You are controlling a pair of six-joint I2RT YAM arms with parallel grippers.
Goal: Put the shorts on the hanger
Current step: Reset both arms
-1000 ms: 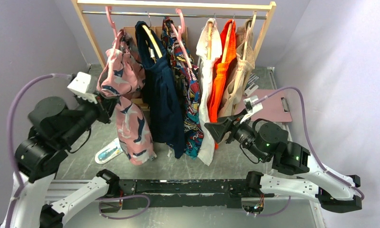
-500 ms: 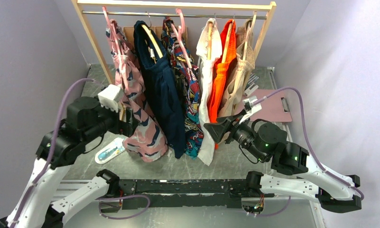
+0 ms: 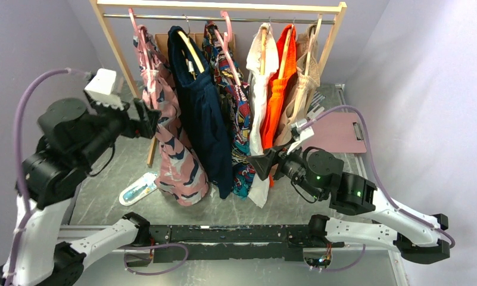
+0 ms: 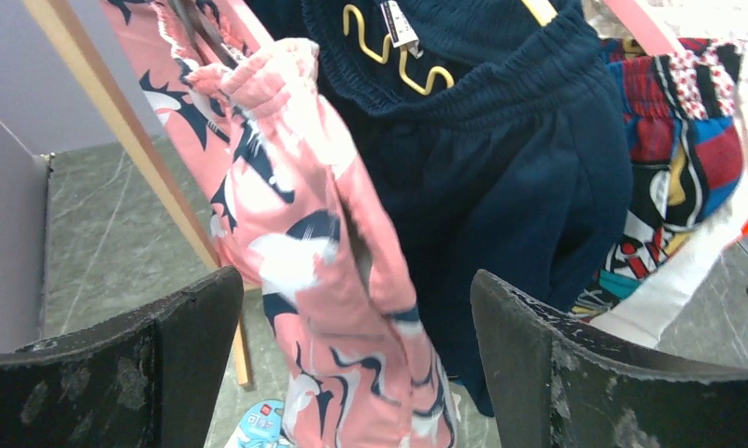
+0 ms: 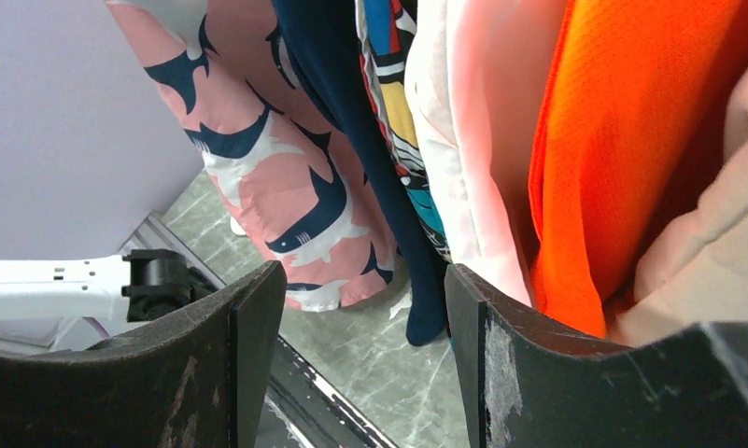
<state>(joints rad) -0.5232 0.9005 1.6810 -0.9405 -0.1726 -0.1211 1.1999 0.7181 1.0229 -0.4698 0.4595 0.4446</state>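
Top view: wooden rack [image 3: 224,6] at the far side of the grey table [image 3: 105,173], with a row of garments on its rail.

Far left of the rail: the hanger [image 3: 139,37], hooked over the rail, with the shorts [image 3: 173,149] hanging from it, waistband bunched high and legs down to just above the table. Just right of these, touching: navy garment [image 3: 203,125], then multicolour garment [image 3: 242,131], white garment [image 3: 261,89], orange garment [image 3: 280,89].

Left gripper [image 3: 151,119]: raised at the left edge of the shorts, jaws spread wide, grasping nothing. Contact with the cloth not discernible.

Left wrist view: fingers [image 4: 164,364] wide apart at the lower corners, with the shorts [image 4: 304,233], the navy garment [image 4: 519,168] and a rack post [image 4: 118,131] in sight beyond the gap.

Right gripper [image 3: 258,167]: low and nearer, at the hem of the white garment, jaws likewise released with nothing between them. Touch on the hem not discernible.

Right wrist view: fingers [image 5: 248,355] apart; past them, from left to right, the shorts [image 5: 276,177], navy cloth, white cloth and orange cloth [image 5: 622,140].

On the table: a small packet [image 3: 137,190] left of the shorts' hem, and a pink clipboard [image 3: 343,134] at far right.
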